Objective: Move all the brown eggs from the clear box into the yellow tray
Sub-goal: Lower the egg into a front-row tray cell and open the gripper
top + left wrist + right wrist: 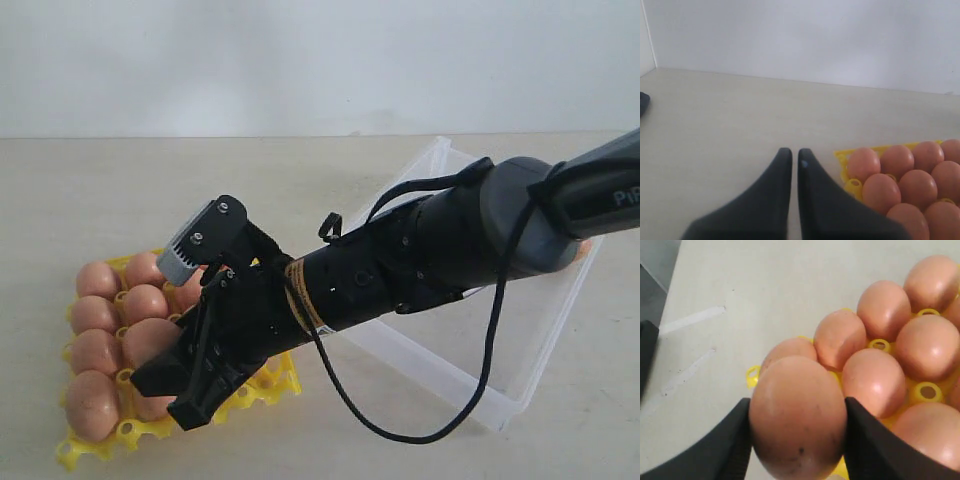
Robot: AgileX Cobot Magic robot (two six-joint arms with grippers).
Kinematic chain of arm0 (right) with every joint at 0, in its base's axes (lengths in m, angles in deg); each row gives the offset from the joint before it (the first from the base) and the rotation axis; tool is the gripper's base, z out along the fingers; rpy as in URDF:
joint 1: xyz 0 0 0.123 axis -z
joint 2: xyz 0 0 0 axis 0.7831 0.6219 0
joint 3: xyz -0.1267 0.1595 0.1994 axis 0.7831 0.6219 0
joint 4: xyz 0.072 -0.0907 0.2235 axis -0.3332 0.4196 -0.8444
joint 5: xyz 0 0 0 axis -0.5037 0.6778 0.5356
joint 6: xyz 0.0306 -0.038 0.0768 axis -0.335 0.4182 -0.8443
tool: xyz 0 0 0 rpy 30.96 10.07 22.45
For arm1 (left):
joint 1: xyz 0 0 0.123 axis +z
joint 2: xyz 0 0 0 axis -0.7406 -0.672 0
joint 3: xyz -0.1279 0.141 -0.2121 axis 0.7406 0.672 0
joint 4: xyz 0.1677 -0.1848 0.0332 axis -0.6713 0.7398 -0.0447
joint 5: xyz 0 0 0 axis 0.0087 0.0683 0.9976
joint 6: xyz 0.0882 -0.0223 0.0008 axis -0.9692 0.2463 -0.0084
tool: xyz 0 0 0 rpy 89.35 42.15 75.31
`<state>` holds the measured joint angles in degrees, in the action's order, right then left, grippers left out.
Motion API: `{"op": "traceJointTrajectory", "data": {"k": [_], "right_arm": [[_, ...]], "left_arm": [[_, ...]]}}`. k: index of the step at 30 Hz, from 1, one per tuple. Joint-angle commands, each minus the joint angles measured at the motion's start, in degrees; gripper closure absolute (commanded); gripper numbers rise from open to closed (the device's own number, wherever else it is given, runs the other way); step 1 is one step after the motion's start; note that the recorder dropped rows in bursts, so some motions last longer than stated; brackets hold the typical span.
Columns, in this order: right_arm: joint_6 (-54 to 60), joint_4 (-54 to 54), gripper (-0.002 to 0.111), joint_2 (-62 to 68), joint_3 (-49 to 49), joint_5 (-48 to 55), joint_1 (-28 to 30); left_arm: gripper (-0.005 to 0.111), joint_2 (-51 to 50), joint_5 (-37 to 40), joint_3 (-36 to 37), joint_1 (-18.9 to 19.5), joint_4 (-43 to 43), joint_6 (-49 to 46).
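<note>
The right gripper (796,437) clamps a matte orange-brown egg (795,400). It should ease it clear of the packed eggs, then down into a free cup of the yellow plastic tray (283,378). The left gripper (795,156) has its jaws together.

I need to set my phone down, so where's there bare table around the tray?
Free: the table beyond the tray, up to the wall, and the strip between tray and box, though a cable hangs across it. Crowded: over the tray, where the right pincer holds an egg above the packed eggs.
</note>
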<state>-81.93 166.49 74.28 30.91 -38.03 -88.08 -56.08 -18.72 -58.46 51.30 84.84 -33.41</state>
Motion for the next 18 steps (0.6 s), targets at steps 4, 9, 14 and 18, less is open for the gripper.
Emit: {"op": "traceJointTrajectory", "data": {"k": [4,9,14,18], "right_arm": [[-1.6,1.6,0.108,-0.1,0.0,2.9,0.0],[-2.2,1.9,0.108,0.3,0.0,8.0,0.0],[-2.2,1.9,0.108,2.7,0.0,6.9,0.0],[-2.2,1.9,0.108,2.9,0.0,7.4,0.0]], "left_arm": [[0.103,0.2,-0.5,0.1,-0.1,0.4,0.1],[0.103,0.2,-0.5,0.1,-0.1,0.4,0.1],[0.103,0.2,-0.5,0.1,-0.1,0.4,0.1],[0.103,0.2,-0.5,0.1,-0.1,0.4,0.1]]}}
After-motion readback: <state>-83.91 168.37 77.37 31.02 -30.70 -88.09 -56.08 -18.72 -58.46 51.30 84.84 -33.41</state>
